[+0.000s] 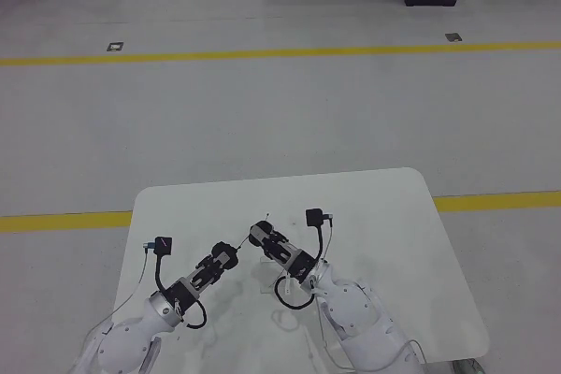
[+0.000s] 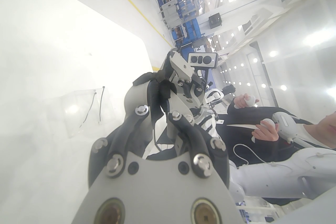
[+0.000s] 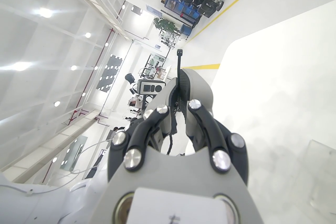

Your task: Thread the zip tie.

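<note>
While right tool [image 3: 179, 84] pinches zip tie [image 3: 179, 64], clear tray [image 2: 74, 114] holds spares [image 2: 100, 104]

No word or number can be read with any certainty. A white label [image 3: 178, 205] on the right arm's wrist housing bears a dark mark, cut by the picture's edge and illegible. A small sign [image 2: 198, 47] in the hall behind shows one blurred character. On the floor beyond the far edge of the worktop [image 1: 402, 243], a yellow line [image 1: 280, 53] and square markers [image 1: 116, 45] carry no legible writing.
</note>
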